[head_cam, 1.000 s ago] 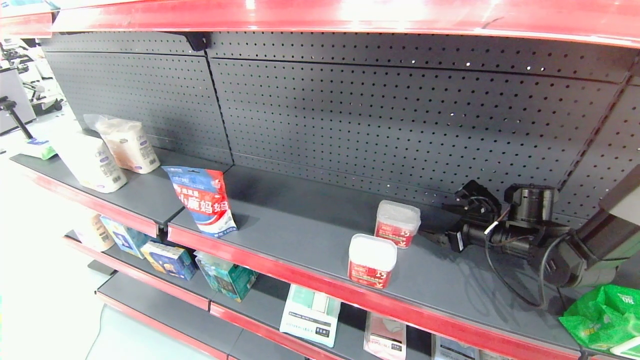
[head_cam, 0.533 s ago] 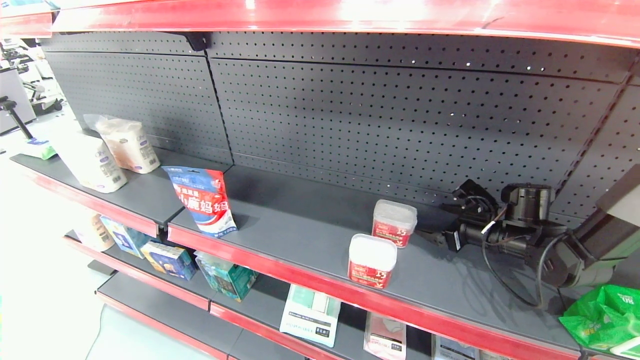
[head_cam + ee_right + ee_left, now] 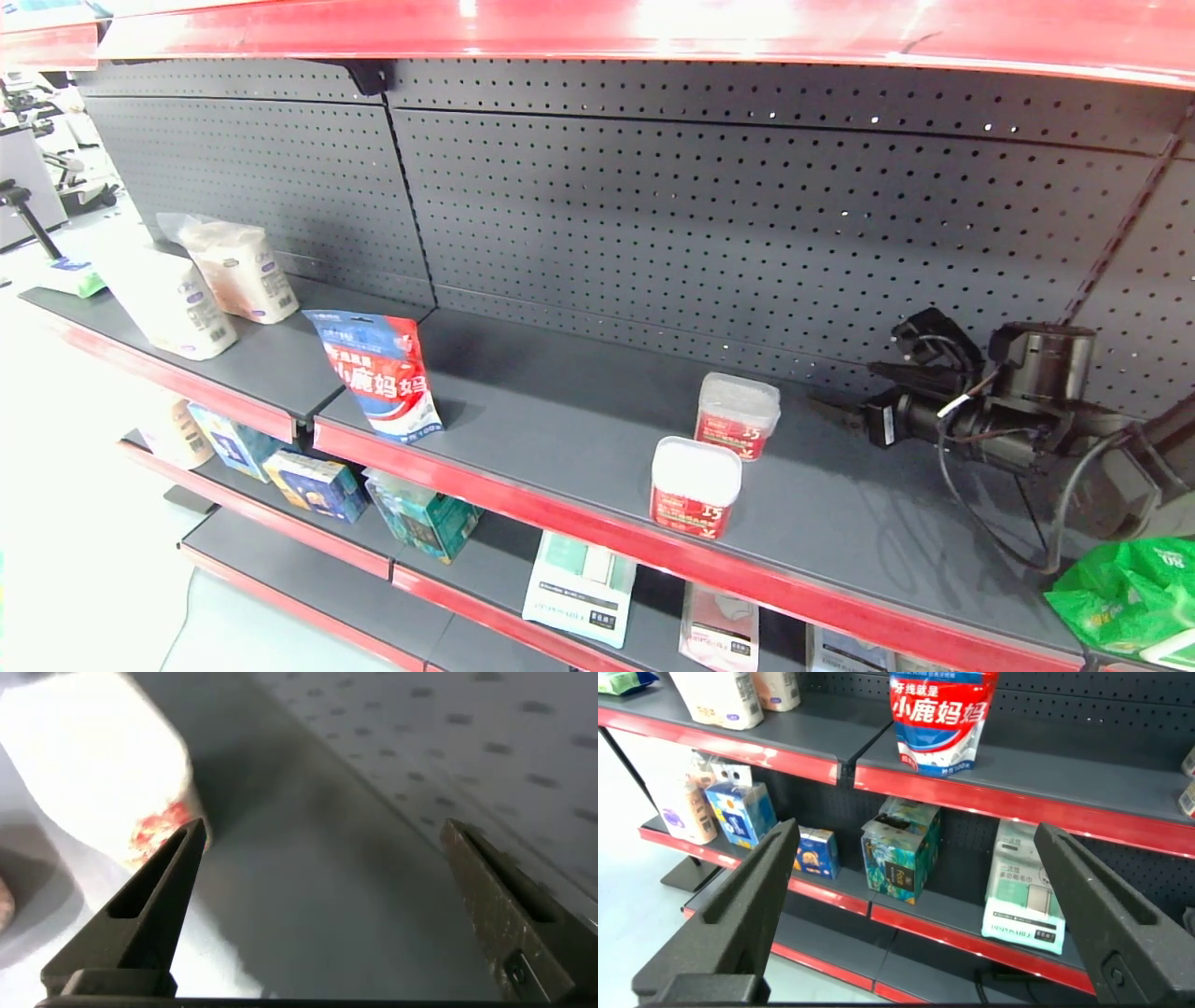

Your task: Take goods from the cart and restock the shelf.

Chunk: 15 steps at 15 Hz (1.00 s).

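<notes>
right end effector: the black two-fingered right end effector (image 3: 854,392) hangs low over the dark grey metal shelf board (image 3: 560,401), its fingers spread wide with nothing between them.
task's thing: a small white plastic tub (image 3: 737,415) with a clear lid and red label stands upright just off those fingertips, not touching them.
its twin: a second matching tub (image 3: 695,485) stands forward of the end effector, near the shelf's red edge.
why so: the pair reads as stock lined front to back, and the released grip suggests the rear tub is already placed.
look: rounded corners, rigid, probably light.
left end effector: the black left end effector (image 3: 915,833) is also released and faces the lower shelves.
</notes>
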Available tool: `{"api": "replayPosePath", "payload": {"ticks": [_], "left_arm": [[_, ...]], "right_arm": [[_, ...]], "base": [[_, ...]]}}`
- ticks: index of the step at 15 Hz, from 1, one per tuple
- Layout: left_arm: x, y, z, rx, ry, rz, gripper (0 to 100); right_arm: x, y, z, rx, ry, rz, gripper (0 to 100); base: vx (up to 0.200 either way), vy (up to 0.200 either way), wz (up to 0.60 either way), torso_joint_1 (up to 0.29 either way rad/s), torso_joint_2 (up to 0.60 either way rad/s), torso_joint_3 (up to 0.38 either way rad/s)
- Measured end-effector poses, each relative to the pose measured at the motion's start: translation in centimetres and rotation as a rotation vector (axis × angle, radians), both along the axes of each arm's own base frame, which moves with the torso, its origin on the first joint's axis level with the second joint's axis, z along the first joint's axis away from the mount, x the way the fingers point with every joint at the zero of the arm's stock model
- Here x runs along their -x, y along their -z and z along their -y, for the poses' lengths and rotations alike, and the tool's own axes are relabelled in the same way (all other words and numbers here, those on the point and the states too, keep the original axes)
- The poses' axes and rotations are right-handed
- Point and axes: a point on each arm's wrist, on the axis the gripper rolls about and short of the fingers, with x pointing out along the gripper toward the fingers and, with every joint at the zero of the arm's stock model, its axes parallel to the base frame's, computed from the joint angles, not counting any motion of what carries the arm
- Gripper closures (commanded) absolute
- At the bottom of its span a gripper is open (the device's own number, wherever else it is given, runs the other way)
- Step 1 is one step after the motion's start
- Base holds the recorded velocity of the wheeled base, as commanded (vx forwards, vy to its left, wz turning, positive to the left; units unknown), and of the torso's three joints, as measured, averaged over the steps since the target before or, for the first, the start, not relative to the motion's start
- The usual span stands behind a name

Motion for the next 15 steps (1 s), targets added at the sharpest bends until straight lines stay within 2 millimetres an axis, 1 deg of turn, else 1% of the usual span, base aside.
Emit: {"api": "replayPosePath", "payload": {"ticks": [3, 5, 8, 10, 11, 13, 15], "left_arm": [[0.0, 0.0, 0.0, 0.000, 0.000, 0.000, 0], [0.0, 0.0, 0.0, 0.000, -0.001, 0.000, 0], [0.0, 0.0, 0.0, 0.000, -0.001, 0.000, 0], [0.0, 0.0, 0.0, 0.000, -0.001, 0.000, 0], [0.0, 0.0, 0.0, 0.000, -0.001, 0.000, 0], [0.0, 0.0, 0.0, 0.000, 0.000, 0.000, 0], [0.0, 0.0, 0.0, 0.000, -0.001, 0.000, 0]], "right_arm": [[2.8, -2.4, 1.6, -0.018, 0.127, 0.039, 0], [5.6, -3.7, 2.3, -0.030, 0.221, 0.060, 0], [10.6, -5.8, 2.8, -0.094, 0.351, 0.121, 0], [14.4, -6.6, 2.9, -0.125, 0.428, 0.156, 0], [16.3, -6.9, 2.9, -0.134, 0.452, 0.163, 0], [20.4, -6.7, 2.7, -0.143, 0.490, 0.132, 0], [24.3, -6.0, 2.3, -0.158, 0.515, 0.082, 0]], "base": [[0.000, 0.000, 0.00, 0.000, 0.00, 0.000], [0.000, 0.000, 0.00, 0.000, 0.00, 0.000], [0.000, 0.000, 0.00, 0.000, 0.00, 0.000], [0.000, 0.000, 0.00, 0.000, 0.00, 0.000], [0.000, 0.000, 0.00, 0.000, 0.00, 0.000], [0.000, 0.000, 0.00, 0.000, 0.00, 0.000], [0.000, 0.000, 0.00, 0.000, 0.00, 0.000]]}}
